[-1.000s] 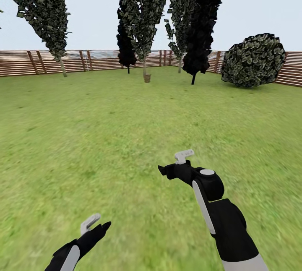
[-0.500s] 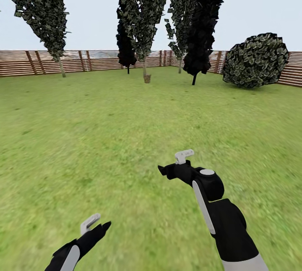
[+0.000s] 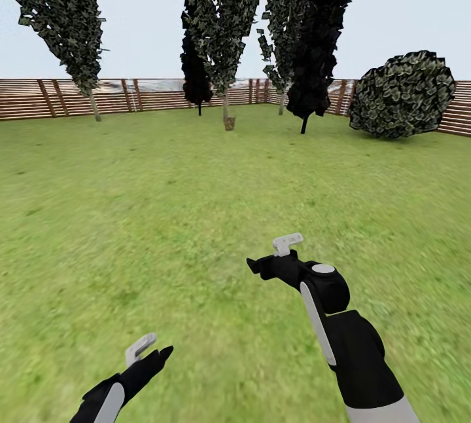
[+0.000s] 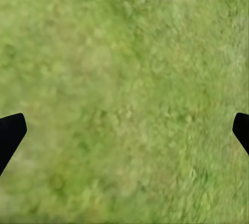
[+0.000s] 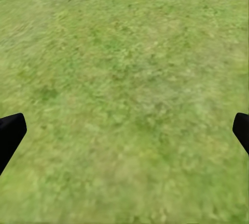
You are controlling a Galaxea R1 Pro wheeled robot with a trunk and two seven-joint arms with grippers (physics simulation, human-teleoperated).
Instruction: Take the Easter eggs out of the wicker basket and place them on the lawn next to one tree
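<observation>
Two claws, both spread wide and holding nothing: left claw [image 3: 149, 349] low and near, right claw [image 3: 271, 259] further out over the lawn [image 3: 196, 187]. Wicker basket [image 3: 229, 122] sits far off, at the foot of the tree [image 3: 222, 17] with the pale trunk, ahead and slightly left; eggs too small to make out. Step in hand, as judged: drive up. Keep the basket centred, arms tucked, and stop short so you can reach down into it without nudging it.
</observation>
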